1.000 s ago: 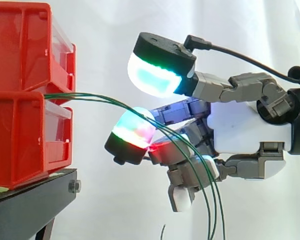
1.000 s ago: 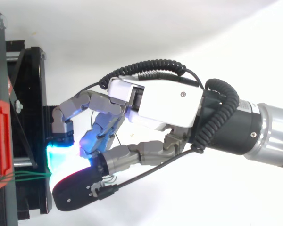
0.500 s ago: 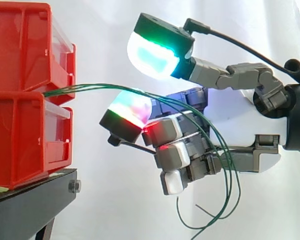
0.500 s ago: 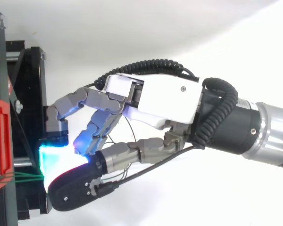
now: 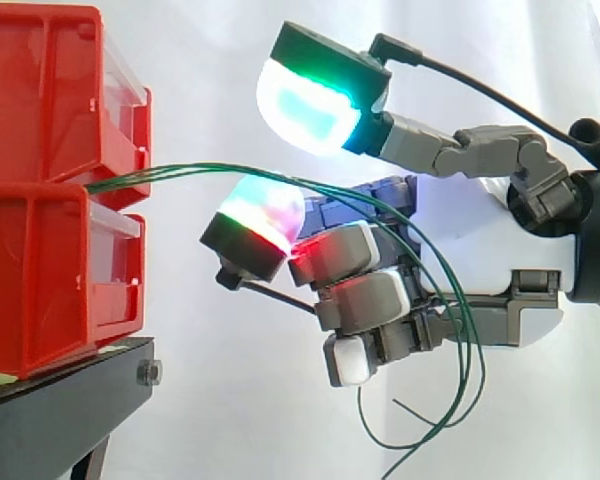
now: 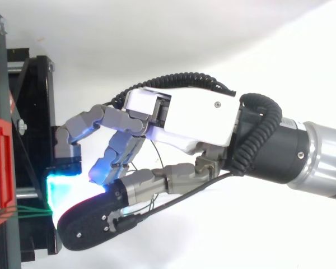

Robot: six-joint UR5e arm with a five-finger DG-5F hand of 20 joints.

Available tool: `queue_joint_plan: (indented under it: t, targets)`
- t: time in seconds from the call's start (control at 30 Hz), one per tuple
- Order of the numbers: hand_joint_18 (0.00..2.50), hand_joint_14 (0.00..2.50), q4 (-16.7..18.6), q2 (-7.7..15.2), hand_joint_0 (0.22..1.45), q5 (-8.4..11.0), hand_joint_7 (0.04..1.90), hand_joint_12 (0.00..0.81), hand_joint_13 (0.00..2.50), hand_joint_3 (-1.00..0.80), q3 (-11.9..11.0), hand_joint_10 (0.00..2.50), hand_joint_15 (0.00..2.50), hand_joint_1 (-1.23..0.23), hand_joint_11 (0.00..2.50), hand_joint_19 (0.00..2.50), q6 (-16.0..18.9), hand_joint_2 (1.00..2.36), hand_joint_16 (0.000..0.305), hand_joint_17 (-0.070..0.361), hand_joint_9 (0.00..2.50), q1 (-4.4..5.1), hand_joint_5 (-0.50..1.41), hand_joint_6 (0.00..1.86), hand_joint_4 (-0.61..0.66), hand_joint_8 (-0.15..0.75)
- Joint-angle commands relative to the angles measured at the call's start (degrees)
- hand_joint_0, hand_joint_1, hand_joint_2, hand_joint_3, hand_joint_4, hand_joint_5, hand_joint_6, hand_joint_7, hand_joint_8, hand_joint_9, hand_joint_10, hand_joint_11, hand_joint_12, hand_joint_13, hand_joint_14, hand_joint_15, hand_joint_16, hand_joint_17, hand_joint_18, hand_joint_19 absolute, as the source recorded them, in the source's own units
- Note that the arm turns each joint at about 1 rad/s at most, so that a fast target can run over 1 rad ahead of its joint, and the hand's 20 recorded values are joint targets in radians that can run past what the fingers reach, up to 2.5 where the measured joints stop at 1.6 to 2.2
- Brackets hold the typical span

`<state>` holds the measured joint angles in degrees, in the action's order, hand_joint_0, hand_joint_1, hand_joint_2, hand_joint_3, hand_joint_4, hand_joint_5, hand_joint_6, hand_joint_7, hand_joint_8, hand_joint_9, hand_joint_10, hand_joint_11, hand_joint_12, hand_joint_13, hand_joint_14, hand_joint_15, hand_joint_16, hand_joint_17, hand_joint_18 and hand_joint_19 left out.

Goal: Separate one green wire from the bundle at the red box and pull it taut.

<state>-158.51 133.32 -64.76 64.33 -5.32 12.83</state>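
A robotics lab test rig: a plain white curtain (image 5: 210,60) hangs behind the fingers (image 5: 352,300), and stacked red bins (image 5: 50,190) on a black stand (image 5: 60,410) face their tips.

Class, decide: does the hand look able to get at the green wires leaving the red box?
Probably yes: the green wires arc from the red box straight across the hand, nothing between.

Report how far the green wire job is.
Done: the hand is at the bundle; thin green wires from the red plastic box drape across it. In hand: no wire, none singled out. Left: isolate one and pull it taut; all arc slack.
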Motion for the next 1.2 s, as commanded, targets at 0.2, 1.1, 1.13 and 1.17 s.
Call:
queue_joint_plan:
  t: [0.2, 1.1, 1.13, 1.17]
  targets:
    - [1.03, 0.02, 1.5, 0.0, 0.58, -0.01, 1.03, 0.353, 1.39, -0.50, 1.1, 0.01, 1.34, -0.57, 1.33, 0.59, 0.0, 1.00, 0.055, 0.124, 1.16, 0.01, -0.22, 0.86, 0.22, 0.342]
    - [1.04, 0.02, 1.9, 0.0, 0.58, 0.07, 1.03, 0.405, 1.42, -0.50, 1.1, 0.01, 0.88, -0.54, 1.32, 0.50, 2.4, 1.00, 0.051, 0.115, 1.18, 0.01, -0.21, 0.85, 0.22, 0.356]
    - [1.04, 0.02, 2.0, 0.0, 0.58, 0.07, 1.03, 0.404, 1.43, -0.50, 1.1, 0.01, 0.87, -0.54, 1.30, 0.48, 2.4, 1.00, 0.051, 0.115, 1.18, 0.01, -0.21, 0.85, 0.22, 0.357]
    - [1.04, 0.02, 1.9, 0.0, 0.59, 0.07, 1.02, 0.396, 1.47, -0.50, 1.1, 0.01, 0.82, -0.54, 1.28, 0.47, 2.4, 1.00, 0.050, 0.113, 1.17, 0.01, -0.21, 0.85, 0.22, 0.357]
